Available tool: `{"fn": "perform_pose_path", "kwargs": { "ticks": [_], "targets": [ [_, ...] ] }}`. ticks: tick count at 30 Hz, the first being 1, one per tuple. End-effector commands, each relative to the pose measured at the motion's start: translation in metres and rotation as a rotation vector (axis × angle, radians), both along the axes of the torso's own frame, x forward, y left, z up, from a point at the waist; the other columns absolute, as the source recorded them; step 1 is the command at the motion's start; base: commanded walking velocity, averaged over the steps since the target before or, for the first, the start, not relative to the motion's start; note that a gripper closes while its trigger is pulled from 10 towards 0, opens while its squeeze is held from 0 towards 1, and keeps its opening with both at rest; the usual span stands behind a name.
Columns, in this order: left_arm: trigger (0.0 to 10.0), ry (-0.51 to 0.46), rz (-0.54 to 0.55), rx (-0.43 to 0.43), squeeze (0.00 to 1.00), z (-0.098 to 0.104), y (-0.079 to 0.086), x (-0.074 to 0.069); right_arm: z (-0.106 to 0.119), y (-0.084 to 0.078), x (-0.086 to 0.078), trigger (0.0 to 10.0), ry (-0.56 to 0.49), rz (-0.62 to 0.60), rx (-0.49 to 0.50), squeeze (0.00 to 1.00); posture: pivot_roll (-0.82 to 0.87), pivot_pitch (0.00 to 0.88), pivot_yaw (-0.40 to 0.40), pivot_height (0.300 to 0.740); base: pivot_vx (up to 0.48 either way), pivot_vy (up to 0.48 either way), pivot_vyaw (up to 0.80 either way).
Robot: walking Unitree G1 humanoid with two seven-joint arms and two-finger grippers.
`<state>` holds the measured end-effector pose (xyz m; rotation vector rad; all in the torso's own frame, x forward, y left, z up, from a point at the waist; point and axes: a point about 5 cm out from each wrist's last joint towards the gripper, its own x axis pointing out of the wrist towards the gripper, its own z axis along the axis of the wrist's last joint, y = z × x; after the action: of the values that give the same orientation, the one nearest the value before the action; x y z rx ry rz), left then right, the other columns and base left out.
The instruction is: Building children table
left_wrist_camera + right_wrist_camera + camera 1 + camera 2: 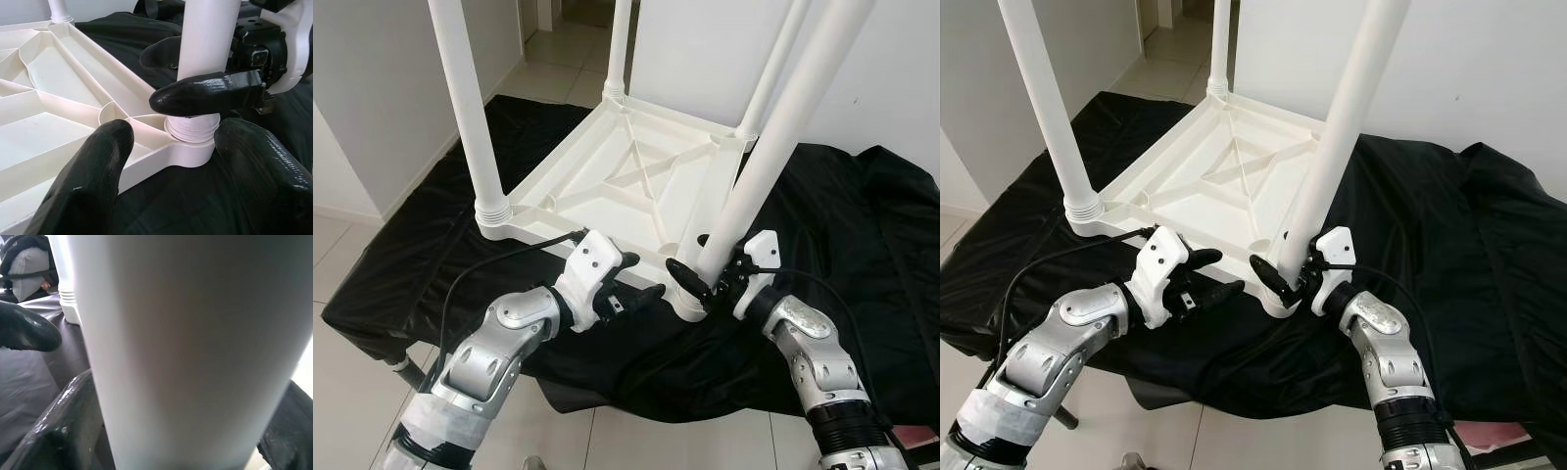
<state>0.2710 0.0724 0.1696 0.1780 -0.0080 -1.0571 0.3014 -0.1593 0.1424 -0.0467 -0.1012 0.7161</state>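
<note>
The children's table top (636, 186) lies upside down on a black cloth (862, 235). Three legs already stand in its corner sockets. The fourth leg (773, 147), at the near corner socket (190, 147), leans at a tilt and appears not fully seated. The right tool (710, 279) is clamped around this leg just above the socket. The left tool (641, 294) hovers beside the same socket, fingers spread wide, gripping nothing. Remaining: straighten and seat the leg, then turn the unit upright.

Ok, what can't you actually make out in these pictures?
- Leg tops: all four legs run off the upper edge of both eye views.
- Thread seating: the right gripper covers the near leg above its socket.
- Right wrist view: the close, blurred near leg hides the tabletop.
- What supports the black cloth.
</note>
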Motion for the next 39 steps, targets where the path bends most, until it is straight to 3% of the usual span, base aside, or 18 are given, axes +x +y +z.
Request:
{"fn": "perform_pose_path", "kwargs": {
  "ticks": [1, 2, 3, 15, 16, 24, 39],
  "targets": [
    [10.0, 0.008, -0.041, 0.013, 0.0, -0.002, -0.003, -0.001, -0.003, 0.003, 0.001, 2.6, 0.012, 0.023, -0.027, 0.0, 0.0, 0.052, -0.069, 0.74, 0.0, 0.0, 0.0],
    [10.0, 0.007, -0.041, 0.013, 0.0, -0.002, -0.003, -0.002, -0.004, 0.003, 0.001, 2.6, 0.013, 0.027, -0.027, 0.0, 0.0, 0.049, -0.071, 0.74, 0.0, 0.0, 0.0],
    [10.0, 0.007, -0.04, 0.012, 0.0, -0.002, -0.003, -0.001, -0.005, 0.003, 0.0, 0.0, 0.013, 0.032, -0.028, 0.0, 0.0, 0.049, -0.075, 0.74, 0.0, 0.0, 0.0],
    [10.0, 0.007, -0.037, 0.011, 0.0, -0.002, -0.002, -0.002, -0.012, 0.001, -0.001, 0.0, 0.022, 0.045, -0.028, 0.0, -0.01, 0.054, -0.071, 0.74, 0.0, 0.0, 0.0],
    [10.0, 0.009, -0.037, 0.011, 0.0, -0.002, -0.002, -0.002, -0.012, 0.001, -0.001, 10.0, 0.023, 0.043, -0.025, 0.0, -0.01, 0.055, -0.07, 0.74, 0.0, 0.0, 0.0],
    [10.0, 0.011, -0.039, 0.012, 0.0, -0.002, -0.002, -0.003, -0.012, 0.001, -0.003, 10.0, 0.022, 0.025, -0.004, 0.0, -0.01, 0.058, -0.072, 0.74, 0.0, 0.0, 0.0],
    [10.0, 0.016, -0.046, 0.008, 0.0, -0.004, -0.005, -0.002, -0.014, 0.015, -0.014, 10.0, 0.019, -0.172, 0.078, 0.0, -0.02, 0.05, -0.071, 0.74, 0.0, 0.0, 0.0]
  ]
}}
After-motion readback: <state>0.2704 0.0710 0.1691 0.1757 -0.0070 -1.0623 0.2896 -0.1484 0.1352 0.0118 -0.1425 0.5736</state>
